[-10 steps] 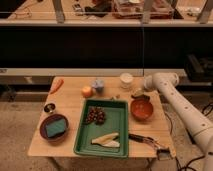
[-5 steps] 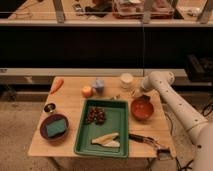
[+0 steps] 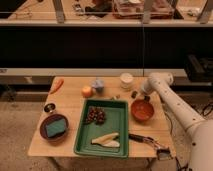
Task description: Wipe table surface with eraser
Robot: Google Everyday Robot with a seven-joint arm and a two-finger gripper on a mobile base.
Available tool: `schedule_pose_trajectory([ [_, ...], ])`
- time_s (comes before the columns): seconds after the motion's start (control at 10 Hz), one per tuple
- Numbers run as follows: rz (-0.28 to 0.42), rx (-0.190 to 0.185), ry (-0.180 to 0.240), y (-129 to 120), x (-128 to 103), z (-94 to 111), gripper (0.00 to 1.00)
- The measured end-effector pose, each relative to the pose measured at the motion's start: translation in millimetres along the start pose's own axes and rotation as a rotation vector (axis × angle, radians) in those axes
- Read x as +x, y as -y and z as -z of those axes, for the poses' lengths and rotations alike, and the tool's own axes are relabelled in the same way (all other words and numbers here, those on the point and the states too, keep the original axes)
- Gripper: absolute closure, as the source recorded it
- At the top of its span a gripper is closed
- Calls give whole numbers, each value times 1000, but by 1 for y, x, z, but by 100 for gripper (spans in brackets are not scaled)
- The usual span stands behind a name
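Operator: Where is the gripper?
Spotter: Your gripper [image 3: 143, 96] is over the far right of the table surface [image 3: 70, 107], just behind the red bowl [image 3: 142, 111]. Its jaws are spread wide and hold nothing.
Operator: And the eraser?
Spotter: Your eraser [image 3: 134, 94] lies on the wood just left of the gripper (in front of the white cup [image 3: 127, 80]).

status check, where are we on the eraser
gripper open, low at back right. eraser on table surface beside it, not held. red bowl close by.
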Motion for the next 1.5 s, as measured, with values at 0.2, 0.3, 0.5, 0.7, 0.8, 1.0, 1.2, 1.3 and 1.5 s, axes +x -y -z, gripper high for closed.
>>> schedule_pose_trajectory([
  [0.2,1,36,13,4,-8,-4,28],
  [0.3,-1,78,14,6,-11,-7,40],
  [0.5,-3,134,-1,7,-10,-11,59],
  [0.7,-3,162,-22,6,-12,-9,79],
  [0.8,2,162,-26,5,-16,-5,88],
  [1.0,12,158,-46,11,-22,15,100],
  [1.2,30,154,-55,24,-30,30,100],
  [1.3,43,158,-62,36,-32,37,100],
  [1.5,65,172,-74,53,-33,44,100],
])
